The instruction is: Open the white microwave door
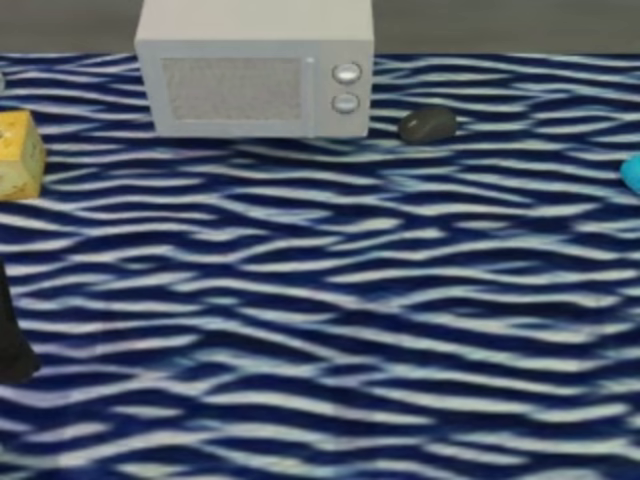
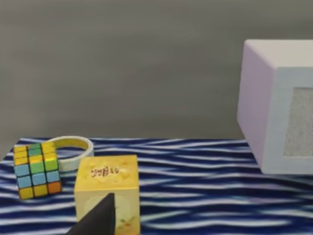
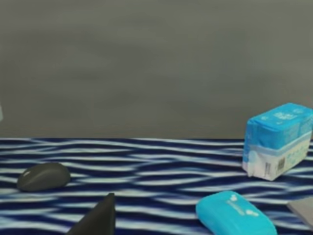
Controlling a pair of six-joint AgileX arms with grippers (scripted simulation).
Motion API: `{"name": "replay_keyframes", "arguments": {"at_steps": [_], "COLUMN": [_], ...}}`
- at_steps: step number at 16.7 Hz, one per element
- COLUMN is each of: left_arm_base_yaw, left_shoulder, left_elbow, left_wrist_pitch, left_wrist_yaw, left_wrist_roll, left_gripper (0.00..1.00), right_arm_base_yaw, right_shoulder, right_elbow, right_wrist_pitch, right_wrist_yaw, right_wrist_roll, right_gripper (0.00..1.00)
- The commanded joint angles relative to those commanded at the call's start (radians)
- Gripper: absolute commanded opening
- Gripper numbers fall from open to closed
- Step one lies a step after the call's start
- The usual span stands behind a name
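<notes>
The white microwave (image 1: 255,25) stands at the back of the table, left of centre, and its side shows in the left wrist view (image 2: 264,103). The white microwave door (image 1: 232,90) with its speckled window lies flat against the front, beside two silver knobs (image 1: 347,72). My left arm (image 1: 12,345) is parked at the table's left edge, far from the door. One dark finger (image 2: 100,218) of my left gripper (image 2: 195,229) shows, with the yellow cube right behind it. The right arm is out of the top view. My right gripper (image 3: 139,229) also shows one finger (image 3: 100,218) with nothing beside it.
A yellow cube (image 1: 18,155) sits left of the microwave, with a colourful puzzle cube (image 2: 36,169) and a tape ring (image 2: 71,149) near it. A dark mouse (image 1: 428,124) lies right of the microwave. A cyan case (image 3: 234,215) and a blue tissue pack (image 3: 279,139) sit at the far right.
</notes>
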Motion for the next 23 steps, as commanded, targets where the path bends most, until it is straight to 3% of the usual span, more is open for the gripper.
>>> {"name": "replay_keyframes", "arguments": {"at_steps": [5, 10, 23], "left_arm_base_yaw": [-0.015, -0.080, -0.361], "left_shoulder": [0.049, 0.306, 1.517], "left_elbow": [0.054, 0.319, 1.562], "left_wrist_pitch": [-0.026, -0.164, -0.823], "left_wrist_yaw": [-0.003, -0.028, -0.171], "left_wrist_roll": [-0.011, -0.066, -0.314], "left_gripper": [1.00, 1.00, 1.00], "right_arm_base_yaw": [0.000, 0.000, 0.000], "right_shoulder": [0.000, 0.000, 0.000], "right_elbow": [0.000, 0.000, 0.000], "right_wrist_pitch": [0.000, 0.000, 0.000], "right_wrist_yaw": [0.000, 0.000, 0.000], "right_wrist_roll": [0.000, 0.000, 0.000], "right_gripper": [1.00, 1.00, 1.00]}}
